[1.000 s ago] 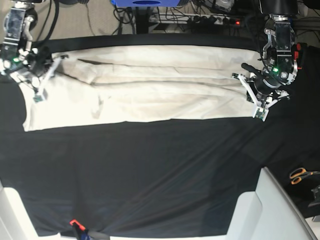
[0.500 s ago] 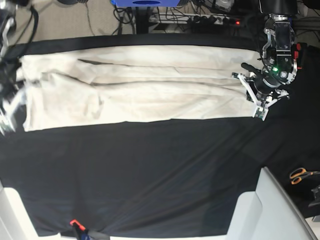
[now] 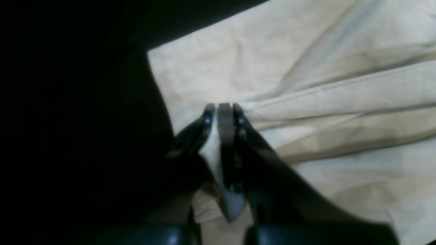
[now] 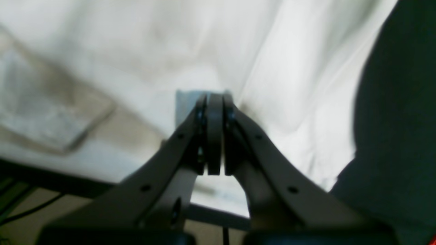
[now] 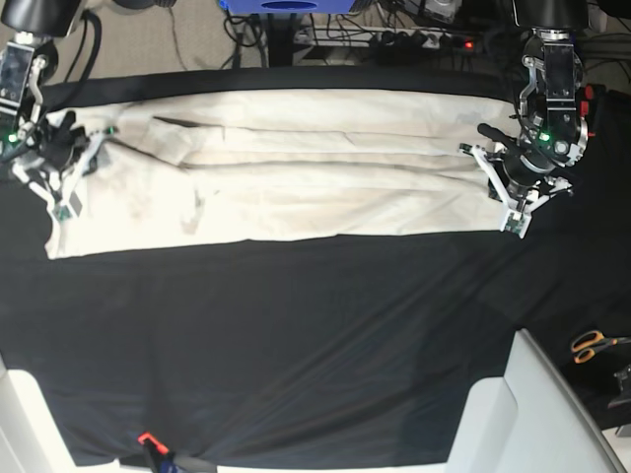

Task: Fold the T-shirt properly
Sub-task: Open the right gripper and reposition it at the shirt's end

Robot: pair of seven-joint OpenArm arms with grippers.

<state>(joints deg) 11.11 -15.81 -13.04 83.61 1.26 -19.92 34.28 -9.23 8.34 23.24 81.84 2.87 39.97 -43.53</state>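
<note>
The cream T-shirt (image 5: pixel 296 168) lies as a long, wrinkled band across the far part of the black table cloth (image 5: pixel 296 335). My left gripper (image 5: pixel 493 182) is at the shirt's right end. In the left wrist view this left gripper (image 3: pixel 223 112) is shut, with a fold of the T-shirt (image 3: pixel 306 85) pinched between its fingers. My right gripper (image 5: pixel 71 168) is at the shirt's left end. In the right wrist view the right gripper (image 4: pixel 214 98) is shut, and creases in the T-shirt (image 4: pixel 136 51) spread out from its tips.
Orange-handled scissors (image 5: pixel 590 345) lie at the right edge of the table. White containers stand at the front right (image 5: pixel 523 414) and front left (image 5: pixel 20 424). A small orange-red item (image 5: pixel 146 439) sits at the front edge. Cables and a power strip (image 5: pixel 424 39) run behind the table.
My right arm swung out to the far left, then came back onto the shirt's left end, and its jaws closed. The left arm and its grip have not moved.
</note>
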